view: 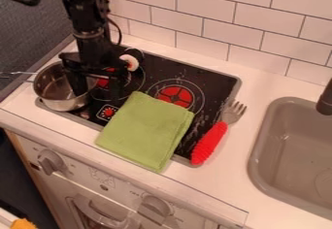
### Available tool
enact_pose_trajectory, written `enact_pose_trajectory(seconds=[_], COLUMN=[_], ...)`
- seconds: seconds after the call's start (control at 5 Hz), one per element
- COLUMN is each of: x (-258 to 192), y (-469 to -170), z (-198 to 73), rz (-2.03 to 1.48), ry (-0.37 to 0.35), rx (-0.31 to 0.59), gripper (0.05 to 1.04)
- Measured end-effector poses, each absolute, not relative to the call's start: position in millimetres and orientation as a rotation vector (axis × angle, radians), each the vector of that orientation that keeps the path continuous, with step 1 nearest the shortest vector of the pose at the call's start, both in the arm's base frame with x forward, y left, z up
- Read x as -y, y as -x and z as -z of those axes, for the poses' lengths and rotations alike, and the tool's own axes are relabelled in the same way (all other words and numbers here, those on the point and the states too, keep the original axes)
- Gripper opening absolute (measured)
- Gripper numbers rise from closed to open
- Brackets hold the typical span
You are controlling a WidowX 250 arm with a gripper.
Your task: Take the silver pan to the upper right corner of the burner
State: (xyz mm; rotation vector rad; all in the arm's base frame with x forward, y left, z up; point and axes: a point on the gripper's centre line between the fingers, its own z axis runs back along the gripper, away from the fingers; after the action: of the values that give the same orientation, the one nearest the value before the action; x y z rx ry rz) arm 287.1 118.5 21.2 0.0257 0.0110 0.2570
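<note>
Black stove top (217, 80) in white counter (262, 85), tiled wall (220, 34) behind. Silver pan (53, 89) at left end of stove top, handle pointing left. End effector (97, 89) wide, one finger over pan, other just right of it; rim contact: can't tell. Risks: off-centre rim grip could tip or swing pan; low carry could drag green cloth (146, 131) or knock small white-and-red toy (131, 63) beside arm.

Round silver pan (54, 90), upright, handle leftward, at left end of black burner (217, 81)
</note>
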Motion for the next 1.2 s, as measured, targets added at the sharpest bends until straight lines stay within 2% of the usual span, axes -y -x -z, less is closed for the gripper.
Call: enact_pose_trajectory(seconds=[0.2,0.6,0.8,1.0,1.2], x=[-123,-125,-118,-95,-41], y=[-293,-288,-286,-285,-304], z=[-9,-11,-25,-44,-75], rz=[-0.253,-0.244,-0.223,-0.177,-0.056], ry=[-0.032,-0.037,-0.044,-0.06,-0.097], rx=[-0.036,-0.014,0.01,0.003,0.029], gripper=[0.925,0.372,0.15,0.08,0.075])
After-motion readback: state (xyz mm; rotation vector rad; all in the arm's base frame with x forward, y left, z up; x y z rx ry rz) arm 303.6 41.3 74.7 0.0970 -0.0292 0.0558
